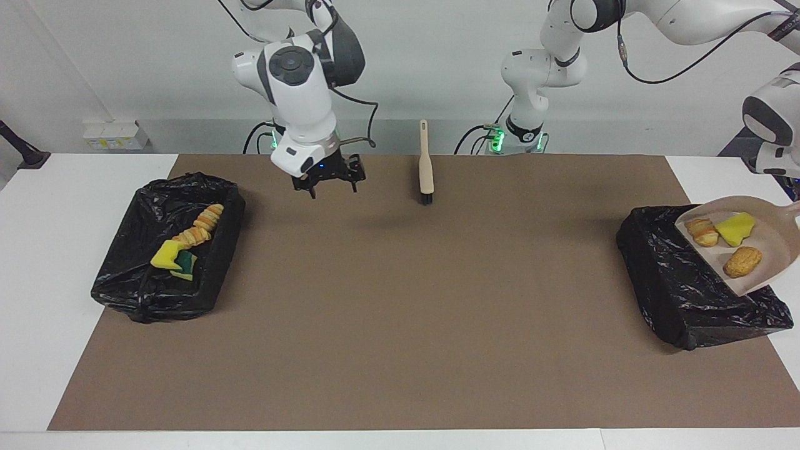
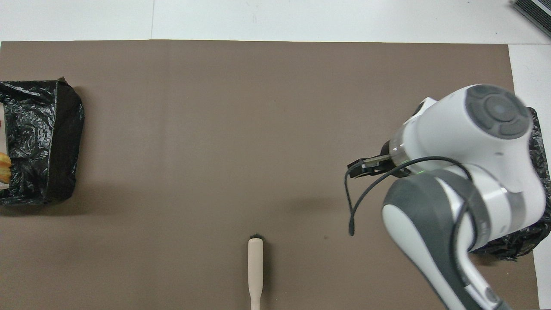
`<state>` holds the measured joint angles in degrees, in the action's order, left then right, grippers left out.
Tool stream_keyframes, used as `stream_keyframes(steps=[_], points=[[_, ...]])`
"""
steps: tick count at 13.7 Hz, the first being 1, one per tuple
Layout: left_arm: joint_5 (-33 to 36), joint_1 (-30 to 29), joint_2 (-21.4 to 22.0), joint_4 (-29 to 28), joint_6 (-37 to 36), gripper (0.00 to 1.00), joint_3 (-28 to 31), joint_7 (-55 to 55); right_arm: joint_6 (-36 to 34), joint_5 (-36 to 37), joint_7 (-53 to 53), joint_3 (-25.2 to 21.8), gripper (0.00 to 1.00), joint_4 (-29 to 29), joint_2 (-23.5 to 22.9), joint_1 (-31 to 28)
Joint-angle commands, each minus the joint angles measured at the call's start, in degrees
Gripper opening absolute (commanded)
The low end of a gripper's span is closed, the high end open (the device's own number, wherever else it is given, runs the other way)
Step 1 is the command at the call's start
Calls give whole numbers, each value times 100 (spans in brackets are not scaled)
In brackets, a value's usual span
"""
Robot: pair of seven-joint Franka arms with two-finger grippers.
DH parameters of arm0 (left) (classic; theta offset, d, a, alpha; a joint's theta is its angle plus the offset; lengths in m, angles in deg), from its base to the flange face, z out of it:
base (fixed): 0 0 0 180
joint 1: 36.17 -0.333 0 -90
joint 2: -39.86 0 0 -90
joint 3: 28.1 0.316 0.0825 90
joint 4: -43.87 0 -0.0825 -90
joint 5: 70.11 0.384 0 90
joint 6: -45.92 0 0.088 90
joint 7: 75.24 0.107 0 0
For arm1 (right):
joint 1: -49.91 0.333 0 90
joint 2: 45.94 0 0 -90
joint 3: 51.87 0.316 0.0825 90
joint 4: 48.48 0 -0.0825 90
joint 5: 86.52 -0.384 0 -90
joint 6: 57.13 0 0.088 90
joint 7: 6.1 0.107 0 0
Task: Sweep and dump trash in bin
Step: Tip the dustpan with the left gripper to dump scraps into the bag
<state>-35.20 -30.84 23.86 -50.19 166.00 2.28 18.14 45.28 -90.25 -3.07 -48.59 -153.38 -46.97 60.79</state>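
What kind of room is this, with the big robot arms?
Probably a robot lab or test room, not a home. Two white arms are bolted at a white table covered with a brown mat, and two bag-lined bins hold practice trash.

White desk (image 1: 75, 262) surface, largely covered by a rectangular brown mat (image 1: 400, 312); bare white margins show at both ends and along the edge farthest from the robots. Plain pale grey-white wall (image 1: 125, 62) rises at the robots' end. White socket block (image 1: 112, 135) sits at the wall base toward the right arm's end. Lighting is even and diffuse, shadows soft.
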Motion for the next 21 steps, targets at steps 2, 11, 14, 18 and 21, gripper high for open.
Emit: stream_keyframes(steps=[2,11,14,18,21], points=[[761,83,70,168,-344,0,-93,-84,-125,179,-1058,-360,100,206,-47,-465],[1159,57,703,371,-1320,0,-654,-22,-432,497,-1200,-750,100,891,-12,-1492],[275,56,808,179,-1540,0,-980,-40,-722,487,-1060,-565,100,1041,146,-1704],[-949,56,1134,-611,-1558,0,-1672,-538,-959,479,-260,-652,100,971,339,-1143],[-1311,57,1275,-1069,-1741,0,-2357,-2029,-933,479,-232,-678,100,1015,340,-993]])
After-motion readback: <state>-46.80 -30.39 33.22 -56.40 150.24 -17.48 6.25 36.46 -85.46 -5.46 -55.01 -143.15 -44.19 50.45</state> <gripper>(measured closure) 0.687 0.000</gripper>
